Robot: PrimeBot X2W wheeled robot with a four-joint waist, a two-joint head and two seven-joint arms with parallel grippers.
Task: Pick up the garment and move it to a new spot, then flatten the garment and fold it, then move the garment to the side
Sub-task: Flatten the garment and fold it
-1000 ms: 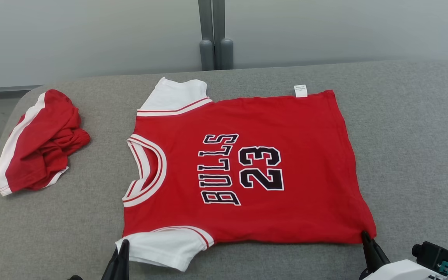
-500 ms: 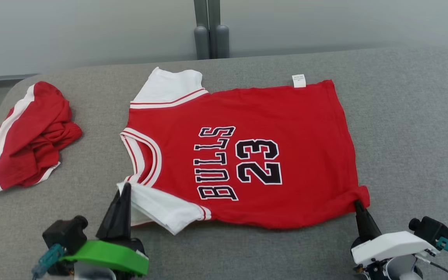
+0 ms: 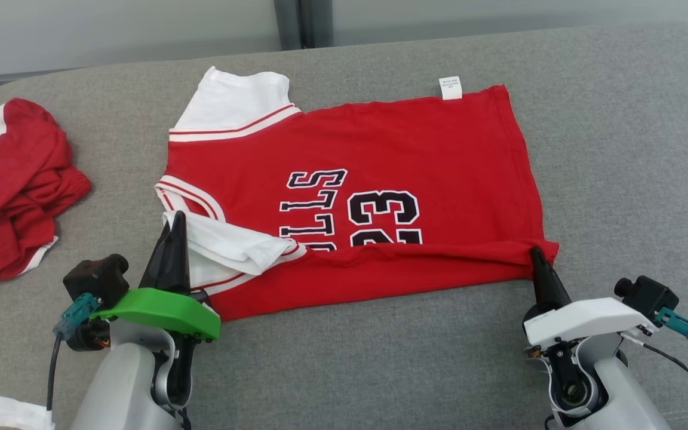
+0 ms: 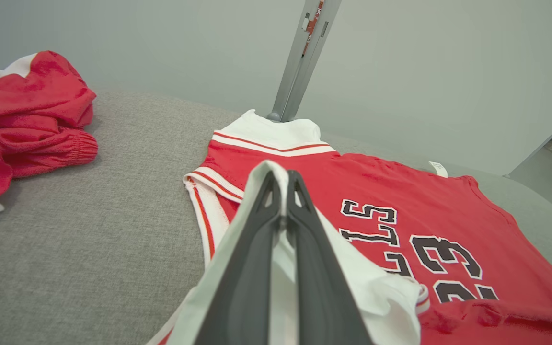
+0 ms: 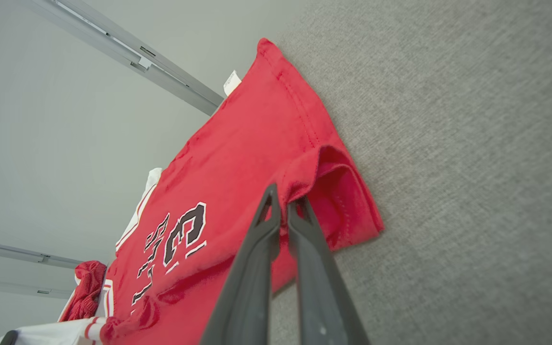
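My left hand (image 3: 176, 218) and right hand (image 3: 536, 254) are clamped on the jersey (image 3: 380, 137), at sleeve (image 3: 233, 243) and hem (image 3: 530, 179). I'd carry both evenly toward the bench's (image 3: 630, 149) far edge.

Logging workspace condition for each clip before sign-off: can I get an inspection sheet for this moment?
Surface: grey fabric surface, flat.
Job's things: red jersey printed side up, near edge lifted over the lettering.
Clutter: crumpled red-and-white garment at far left, apart from the jersey.
Grippers: left gripper shut on the near white sleeve; right gripper shut on the near hem corner.
Cables: dark cables by both wrists, off the cloth.
Surroundings: pale wall, grey post behind.
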